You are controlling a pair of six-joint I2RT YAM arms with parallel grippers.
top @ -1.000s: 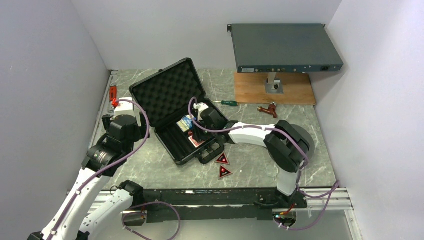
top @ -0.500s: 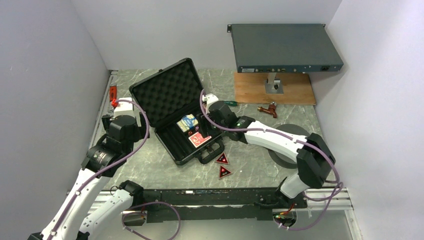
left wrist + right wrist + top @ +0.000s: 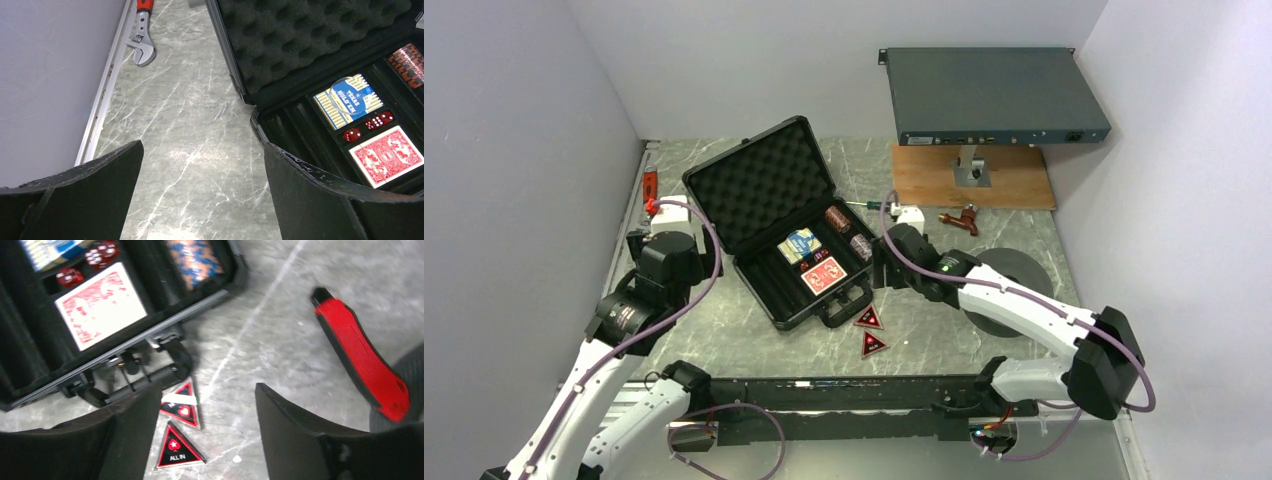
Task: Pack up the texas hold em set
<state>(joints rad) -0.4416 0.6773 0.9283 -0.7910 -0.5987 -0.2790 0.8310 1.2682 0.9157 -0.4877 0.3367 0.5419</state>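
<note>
Right gripper (image 3: 205, 392): wide open, empty (left gripper (image 3: 200, 150) likewise).
Next grasp: we should centre over the ALL IN token (image 3: 175, 447), pinching its edges.

a robot test cell in a lab or workshop: plain pale walls (image 3: 524, 120) close in a grey marbled tabletop (image 3: 724, 335) on three sides, and a left arm (image 3: 624, 320) and right arm (image 3: 1024, 310) are bolted to a metal rail (image 3: 844, 392) along the bottom of the top view. at upper right a grey rack-mount box (image 3: 994, 90) stands on a post over a wooden board (image 3: 924, 180). hand tools lie about: an adjustable wrench (image 3: 141, 45) at upper left, a screwdriver (image 3: 876, 206) near the centre
</note>
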